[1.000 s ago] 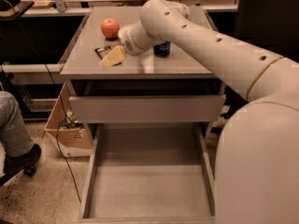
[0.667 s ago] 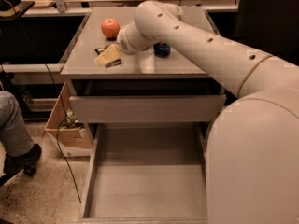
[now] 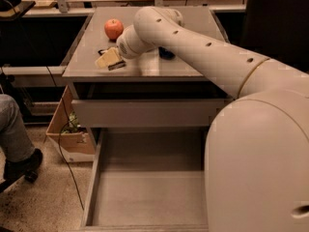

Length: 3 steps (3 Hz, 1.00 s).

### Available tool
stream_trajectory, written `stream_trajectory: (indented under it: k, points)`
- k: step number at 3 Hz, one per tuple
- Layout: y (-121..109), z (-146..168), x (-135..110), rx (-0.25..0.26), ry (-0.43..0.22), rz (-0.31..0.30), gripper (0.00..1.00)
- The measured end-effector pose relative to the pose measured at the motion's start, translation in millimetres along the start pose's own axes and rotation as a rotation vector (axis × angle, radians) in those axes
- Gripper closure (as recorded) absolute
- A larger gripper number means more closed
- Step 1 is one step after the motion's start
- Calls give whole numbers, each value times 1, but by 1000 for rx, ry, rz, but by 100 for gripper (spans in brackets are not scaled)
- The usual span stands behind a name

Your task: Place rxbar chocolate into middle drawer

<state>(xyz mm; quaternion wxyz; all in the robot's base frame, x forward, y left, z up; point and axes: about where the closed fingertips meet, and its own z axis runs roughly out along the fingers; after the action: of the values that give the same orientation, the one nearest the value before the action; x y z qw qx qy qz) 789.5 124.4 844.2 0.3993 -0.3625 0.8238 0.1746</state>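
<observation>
My gripper (image 3: 109,59) is low over the left part of the grey cabinet top (image 3: 87,66), at the end of my white arm (image 3: 193,47). A small dark flat piece, the rxbar chocolate (image 3: 102,51), lies on the top at the tip of the gripper and is partly hidden by it. I cannot tell whether the gripper touches it. The middle drawer (image 3: 145,197) is pulled wide open below, a long grey tray with low side walls and nothing in it.
A red apple (image 3: 114,28) sits behind the gripper on the top. A blue can (image 3: 167,54) is half hidden behind my arm. A drawer with a flat grey front (image 3: 145,112) is above the open one. A cardboard box (image 3: 67,129) and a person's leg (image 3: 14,129) are at the left.
The gripper has moved a little left and nearer across the cabinet top. The dark bar, apple and drawers have not moved.
</observation>
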Motion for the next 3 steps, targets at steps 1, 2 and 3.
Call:
stream_trajectory:
  k: [1,2,3]
  points:
    - [6,11,2,-22,4,8,35]
    - [10,15,4,-37,5,12,58]
    - [10,13,3,-38,5,11,82]
